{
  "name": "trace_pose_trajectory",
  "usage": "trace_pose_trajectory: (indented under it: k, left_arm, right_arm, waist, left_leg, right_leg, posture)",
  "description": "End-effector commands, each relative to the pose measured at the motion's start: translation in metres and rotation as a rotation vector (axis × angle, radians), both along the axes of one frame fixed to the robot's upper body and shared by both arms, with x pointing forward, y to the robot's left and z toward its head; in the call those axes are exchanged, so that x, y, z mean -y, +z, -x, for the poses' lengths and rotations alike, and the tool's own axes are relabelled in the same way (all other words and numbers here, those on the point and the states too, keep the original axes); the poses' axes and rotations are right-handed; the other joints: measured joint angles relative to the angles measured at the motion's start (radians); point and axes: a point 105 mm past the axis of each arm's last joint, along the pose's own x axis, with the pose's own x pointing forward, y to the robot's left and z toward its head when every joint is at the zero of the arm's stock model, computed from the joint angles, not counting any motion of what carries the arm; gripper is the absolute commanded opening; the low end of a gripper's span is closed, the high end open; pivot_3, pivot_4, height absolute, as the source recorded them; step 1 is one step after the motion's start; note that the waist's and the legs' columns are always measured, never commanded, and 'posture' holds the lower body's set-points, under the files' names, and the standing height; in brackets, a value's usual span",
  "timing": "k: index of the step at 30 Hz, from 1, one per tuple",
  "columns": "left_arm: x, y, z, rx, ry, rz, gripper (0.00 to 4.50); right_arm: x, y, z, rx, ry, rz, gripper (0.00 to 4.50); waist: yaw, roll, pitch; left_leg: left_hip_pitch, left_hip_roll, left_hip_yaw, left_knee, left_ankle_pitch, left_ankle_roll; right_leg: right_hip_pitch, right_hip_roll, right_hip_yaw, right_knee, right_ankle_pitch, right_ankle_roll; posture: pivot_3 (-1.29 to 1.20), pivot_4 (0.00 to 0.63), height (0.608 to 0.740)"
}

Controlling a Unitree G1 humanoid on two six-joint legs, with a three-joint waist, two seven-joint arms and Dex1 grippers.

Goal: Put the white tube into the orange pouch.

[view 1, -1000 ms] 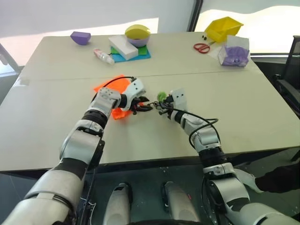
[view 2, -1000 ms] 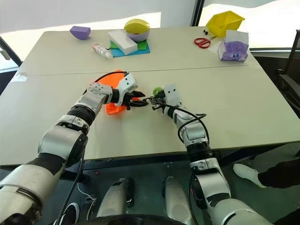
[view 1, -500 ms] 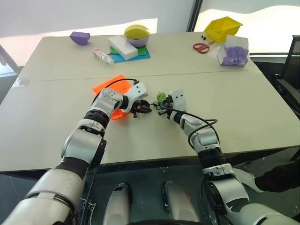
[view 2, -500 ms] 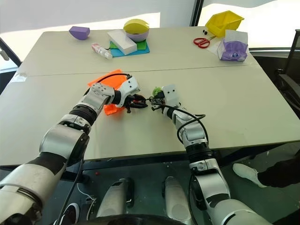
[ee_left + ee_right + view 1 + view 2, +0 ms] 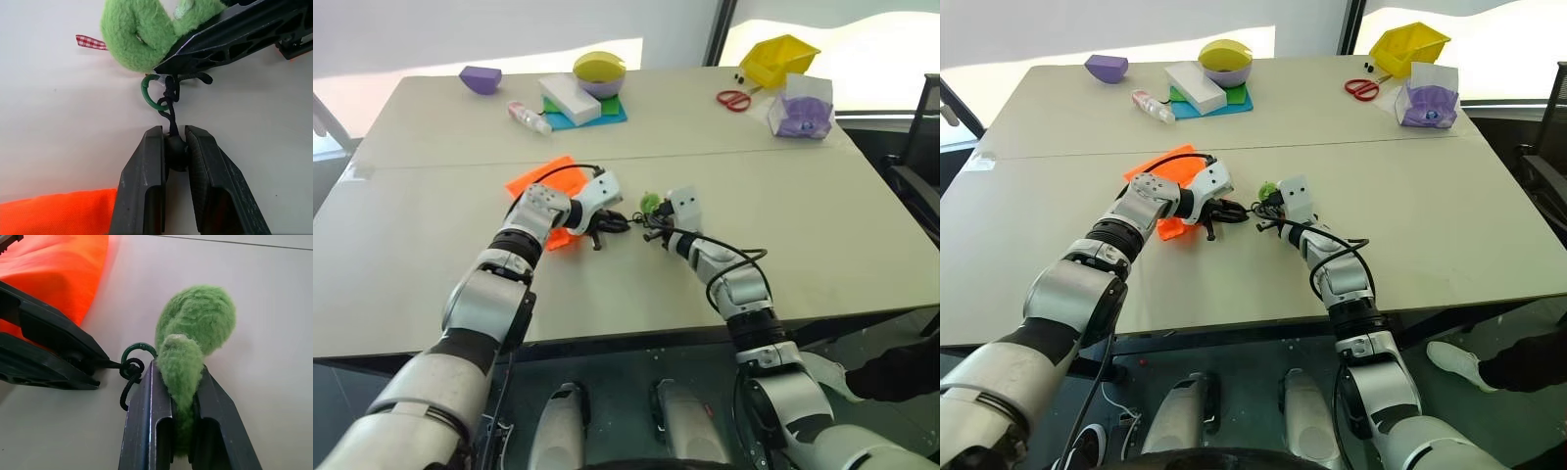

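The orange pouch (image 5: 543, 181) lies flat on the table, left of centre, and the white tube is out of view. Its thin dark cord runs right to a green ring (image 5: 146, 95) tied to a green plush charm (image 5: 195, 323). My left gripper (image 5: 173, 134) is beside the pouch's right edge, shut on a black toggle on the cord. My right gripper (image 5: 177, 372) faces it from the right, shut on the plush charm. The two grippers' tips nearly meet at the ring.
Along the far edge stand a purple bowl (image 5: 481, 78), a clear bottle with pink ends (image 5: 529, 117), a white box on coloured mats (image 5: 573, 98) and a yellow bowl on a purple bowl (image 5: 600, 70). At the far right are red scissors (image 5: 734, 99), a yellow bin (image 5: 780, 57) and a purple bag (image 5: 803, 108).
My left gripper's fingers have closed from open onto the cord's toggle. Both arms have stayed where they were, and the right gripper kept its hold on the plush.
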Motion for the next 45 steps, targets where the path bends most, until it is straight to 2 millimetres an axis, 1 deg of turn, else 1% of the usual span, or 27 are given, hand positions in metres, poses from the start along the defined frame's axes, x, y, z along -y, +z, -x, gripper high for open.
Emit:
trace_pose_trajectory:
  k: [1, 6, 10, 13, 20, 23, 24, 27, 29, 33, 36, 37, 38, 39, 41, 42, 45]
  left_arm:
    - [0.001, 0.012, -0.001, 0.03, -0.013, 0.046, 0.48]
    - [-0.002, 0.014, -0.002, 0.036, -0.011, 0.056, 0.48]
    - [-0.005, 0.018, -0.004, 0.05, 0.0, 0.059, 0.48]
    - [-0.008, 0.019, -0.003, 0.061, -0.013, 0.05, 0.48]
    - [-0.022, 0.018, 0.002, 0.078, -0.055, 0.002, 0.48]
    - [-0.034, 0.019, 0.006, 0.09, -0.081, -0.04, 0.48]
    - [-0.038, 0.019, 0.007, 0.096, -0.089, -0.051, 0.48]
    - [-0.051, 0.025, 0.015, 0.106, -0.117, -0.065, 0.48]
    - [-0.06, 0.028, 0.022, 0.109, -0.123, -0.068, 0.48]
    - [-0.072, 0.026, 0.034, 0.1, -0.128, -0.081, 0.48]
    - [-0.083, 0.021, 0.044, 0.089, -0.116, -0.11, 0.48]
    - [-0.084, 0.02, 0.046, 0.087, -0.107, -0.108, 0.48]
    - [-0.083, 0.021, 0.046, 0.093, -0.093, -0.103, 0.48]
    - [-0.081, 0.022, 0.045, 0.103, -0.078, -0.095, 0.48]
    - [-0.071, 0.029, 0.044, 0.077, -0.047, 0.0, 0.48]
    - [-0.067, 0.032, 0.042, 0.084, -0.035, 0.036, 0.82]
    - [-0.059, 0.034, 0.044, 0.092, -0.028, 0.096, 1.98]
  right_arm:
    - [-0.003, 0.023, -0.002, 0.081, 0.012, -0.015, 0.0]
    - [0.0, 0.025, -0.005, 0.089, 0.001, -0.015, 0.0]
    - [-0.001, 0.028, -0.006, 0.096, 0.005, -0.015, 0.0]
    - [0.005, 0.031, -0.01, 0.111, -0.034, -0.024, 0.0]
    - [0.055, 0.044, -0.031, 0.156, -0.269, -0.032, 0.0]
    - [0.078, 0.047, -0.038, 0.169, -0.345, -0.012, 0.0]
    - [0.083, 0.048, -0.039, 0.17, -0.356, -0.007, 0.0]
    - [0.106, 0.048, -0.043, 0.173, -0.421, 0.02, 0.0]
    - [0.117, 0.048, -0.044, 0.175, -0.442, 0.04, 0.0]
    - [0.13, 0.047, -0.045, 0.177, -0.45, 0.072, 0.0]
    - [0.152, 0.046, -0.046, 0.176, -0.483, 0.131, 0.0]
    - [0.16, 0.047, -0.046, 0.176, -0.505, 0.16, 0.0]
    - [0.163, 0.047, -0.047, 0.184, -0.507, 0.2, 0.0]
    - [0.16, 0.046, -0.047, 0.19, -0.481, 0.223, 0.0]
    - [0.139, 0.041, -0.047, 0.181, -0.385, 0.206, 0.0]
    - [0.129, 0.038, -0.046, 0.179, -0.34, 0.194, 0.39]
    - [0.114, 0.037, -0.043, 0.183, -0.287, 0.169, 1.57]
  waist:
    - [0.0, 0.0, 0.0]
    - [0.0, 0.0, 0.0]
    - [0.0, 0.0, 0.0]
    - [-0.001, 0.0, 0.0]
    - [0.001, 0.0, 0.0]
    - [0.0, 0.0, 0.0]
    - [0.0, 0.0, 0.0]
    - [-0.001, 0.0, 0.0]
    - [-0.002, 0.0, 0.0]
    - [-0.002, 0.0, 0.0]
    - [-0.002, 0.0, 0.0]
    - [-0.002, 0.0, 0.0]
    - [0.0, 0.0, 0.0]
    - [0.001, 0.0, 0.0]
    - [0.0, 0.0, 0.0]
    - [-0.001, 0.0, 0.0]
    - [-0.001, 0.0, 0.0]
  left_leg:
    - [0.0, 0.0, 0.0, 0.0, 0.0, 0.0]
    - [0.0, 0.0, 0.0, 0.0, 0.0, 0.0]
    - [0.0, 0.0, 0.0, 0.0, 0.0, 0.0]
    - [0.0, 0.0, 0.0, 0.0, 0.0, 0.0]
    - [0.0, 0.0, 0.0, 0.0, 0.0, 0.0]
    - [0.0, 0.0, 0.0, -0.001, 0.0, 0.0]
    - [0.0, 0.0, 0.0, -0.001, 0.0, 0.0]
    - [0.0, 0.0, 0.0, -0.001, 0.0, 0.0]
    - [0.0, 0.0, 0.0, -0.002, 0.0, 0.0]
    - [0.0, 0.0, 0.0, -0.002, 0.0, 0.0]
    - [0.0, 0.0, 0.0, -0.002, 0.0, 0.0]
    - [0.0, 0.0, 0.0, -0.002, 0.0, 0.0]
    - [0.0, 0.0, 0.0, -0.002, 0.0, 0.0]
    - [0.0, 0.0, 0.0, -0.002, 0.0, 0.0]
    - [0.0, 0.0, 0.0, -0.001, 0.0, 0.0]
    - [0.0, 0.0, 0.0, -0.001, 0.0, 0.0]
    - [0.0, 0.0, 0.0, -0.001, 0.0, 0.0]
  right_leg:
    - [0.0, 0.0, 0.0, 0.0, 0.0, 0.0]
    - [0.0, 0.0, 0.0, 0.0, 0.0, 0.0]
    - [0.0, 0.0, 0.0, 0.0, 0.0, 0.0]
    - [0.0, 0.0, 0.0, 0.0, 0.0, 0.0]
    - [0.0, 0.0, 0.0, 0.0, 0.0, 0.0]
    - [0.0, 0.0, 0.0, 0.0, 0.0, 0.001]
    - [0.0, 0.0, 0.0, 0.0, 0.0, 0.001]
    - [0.0, 0.0, 0.0, 0.0, 0.0, 0.001]
    - [0.0, 0.0, 0.0, 0.0, 0.0, 0.001]
    - [0.0, 0.0, 0.0, 0.0, 0.0, 0.001]
    - [0.0, 0.0, 0.0, 0.0, 0.0, 0.001]
    - [0.0, 0.0, 0.0, 0.0, 0.0, 0.001]
    - [0.0, 0.0, 0.0, 0.0, 0.0, 0.0]
    - [0.0, -0.001, 0.0, 0.0, 0.0, 0.0]
    - [0.0, -0.001, 0.0, 0.0, -0.001, -0.001]
    - [0.0, -0.001, 0.0, 0.0, -0.001, -0.001]
    - [0.0, -0.001, 0.0, 0.0, -0.001, -0.001]
  posture:
    - [0.0, 0.15, 0.74]
    - [0.0, 0.15, 0.74]
    - [0.0, 0.15, 0.74]
    - [0.0, 0.15, 0.74]
    - [0.0, 0.15, 0.74]
    - [0.0, 0.15, 0.74]
    - [0.0, 0.15, 0.74]
    - [0.0, 0.15, 0.74]
    - [0.0, 0.15, 0.74]
    - [0.0, 0.15, 0.74]
    - [0.0, 0.15, 0.74]
    - [0.0, 0.15, 0.74]
    - [0.0, 0.15, 0.74]
    - [0.0, 0.15, 0.74]
    - [0.0, 0.15, 0.74]
    - [0.0, 0.15, 0.74]
    - [0.0, 0.15, 0.74]
